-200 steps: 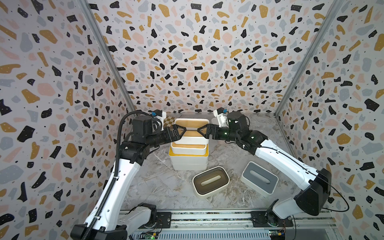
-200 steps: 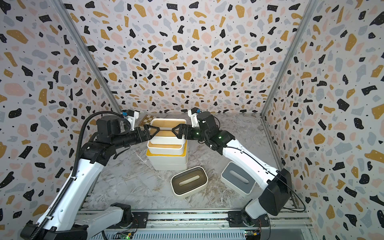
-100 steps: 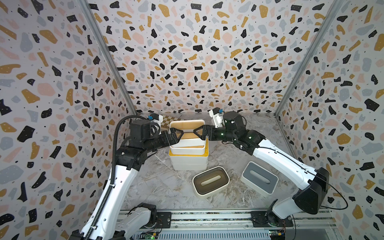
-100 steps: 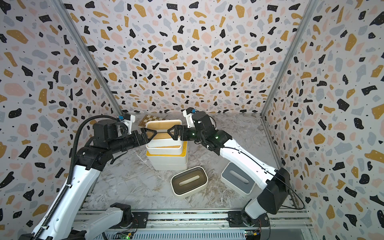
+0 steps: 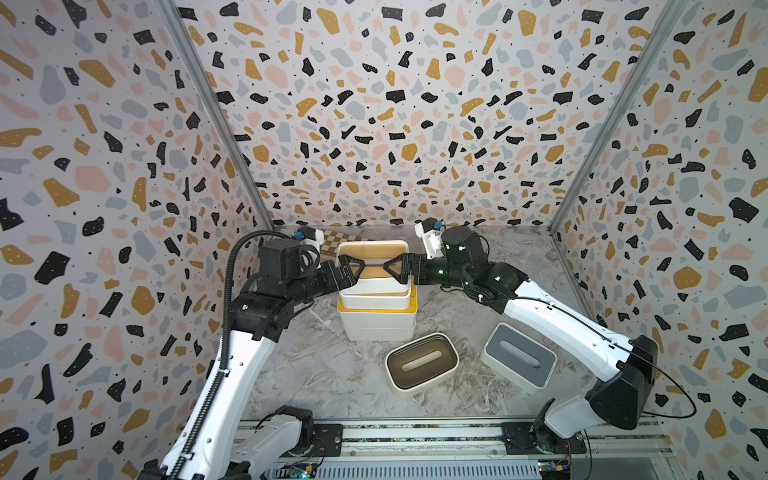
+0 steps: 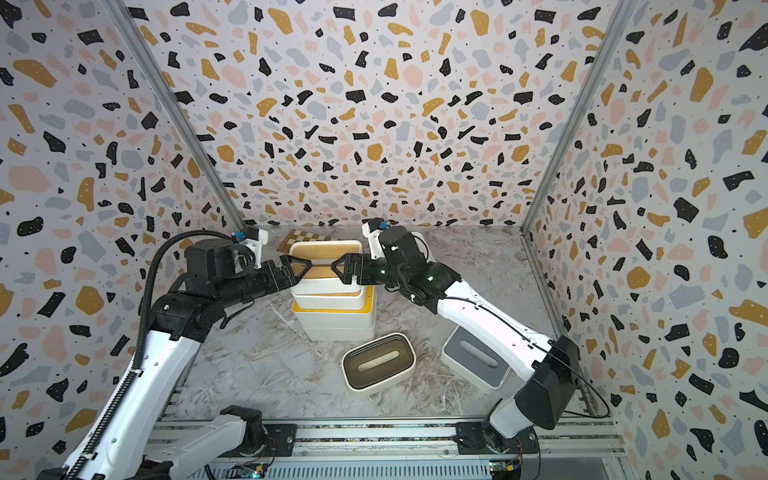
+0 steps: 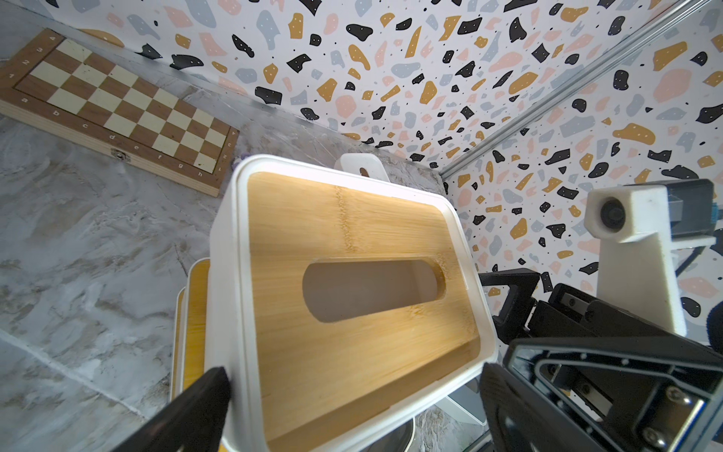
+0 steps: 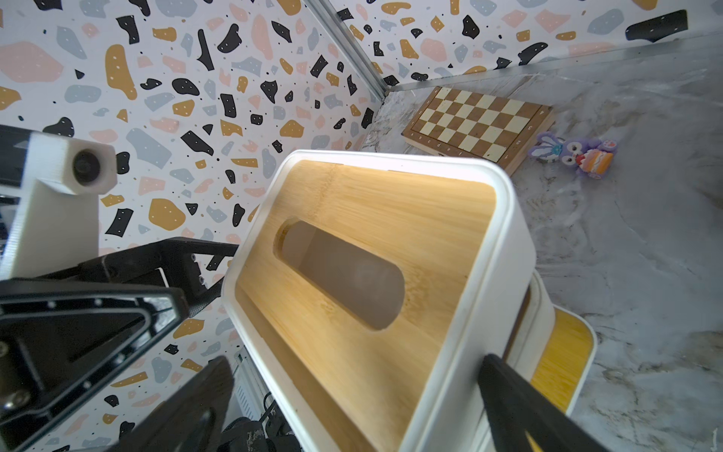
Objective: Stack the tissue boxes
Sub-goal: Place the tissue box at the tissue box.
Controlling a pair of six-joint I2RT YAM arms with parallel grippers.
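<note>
Terrazzo walls enclose the marble worktop (image 5: 316, 374). Left gripper (image 5: 352, 266) and right gripper (image 5: 394, 269), jaws wide, straddle the wood-lidded tissue box (image 5: 372, 259) end to end, as it rests atop the stack (image 5: 377, 316).

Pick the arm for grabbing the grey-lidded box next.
Right, likely. The grey-lidded box lies on the right arm's side; the left gripper would have to reach past the stack and the olive-lidded box.

front floor: olive box (image 5: 422, 363), grey box (image 5: 518, 357) block | left of stack (image 5: 377, 307): open marble
</note>
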